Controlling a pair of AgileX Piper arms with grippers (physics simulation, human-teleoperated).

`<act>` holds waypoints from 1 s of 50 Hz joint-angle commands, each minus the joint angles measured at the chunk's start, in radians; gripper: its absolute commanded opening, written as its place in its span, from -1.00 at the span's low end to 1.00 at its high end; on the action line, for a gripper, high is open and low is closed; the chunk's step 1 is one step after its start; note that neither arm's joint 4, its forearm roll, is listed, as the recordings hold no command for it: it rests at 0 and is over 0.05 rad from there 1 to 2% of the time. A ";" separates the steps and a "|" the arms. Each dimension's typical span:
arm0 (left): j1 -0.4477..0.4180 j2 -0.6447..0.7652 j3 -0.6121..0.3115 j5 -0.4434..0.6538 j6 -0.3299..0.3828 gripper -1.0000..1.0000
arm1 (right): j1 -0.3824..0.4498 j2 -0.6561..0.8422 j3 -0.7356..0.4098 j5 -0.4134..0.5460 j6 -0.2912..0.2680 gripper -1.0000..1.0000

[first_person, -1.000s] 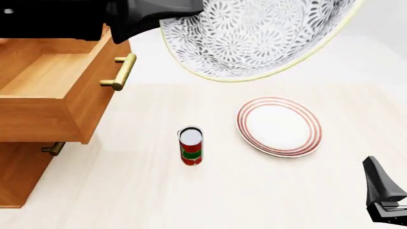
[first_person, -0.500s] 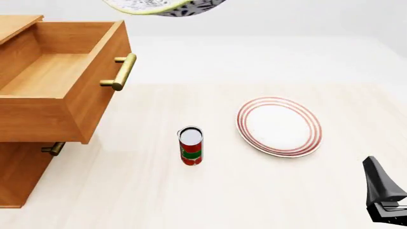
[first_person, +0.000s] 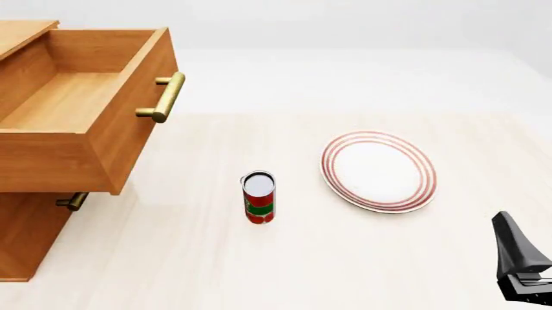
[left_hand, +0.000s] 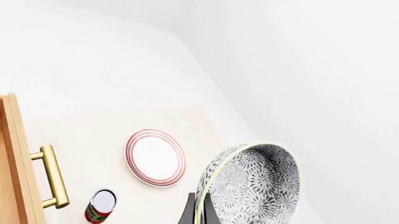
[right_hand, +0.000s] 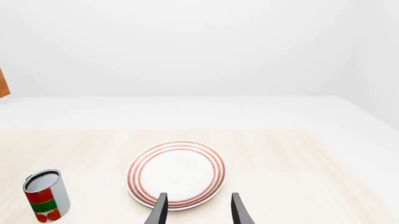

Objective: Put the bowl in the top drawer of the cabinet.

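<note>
left gripper pinches the bowl by its rim, high above the pulled-out top drawer; right gripper idles, jaws apart and empty

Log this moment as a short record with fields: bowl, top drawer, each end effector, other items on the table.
bowl: held on edge at its rim by the left end effector, high above the table; out of the front view
top drawer: pulled open, nothing inside
cabinet: at the table's left
right end effector: open, holding nothing, pointing at the plate
can: upright, between the cabinet and the plate
</note>
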 commanded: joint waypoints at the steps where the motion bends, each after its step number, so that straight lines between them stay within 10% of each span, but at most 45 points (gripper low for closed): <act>1: 0.062 -0.020 -0.013 0.018 0.006 -1.00 | 0.000 0.000 0.000 0.000 0.000 1.00; 50: 0.373 -0.106 0.117 0.008 -0.040 -1.00 | 0.000 0.000 0.000 0.000 0.000 1.00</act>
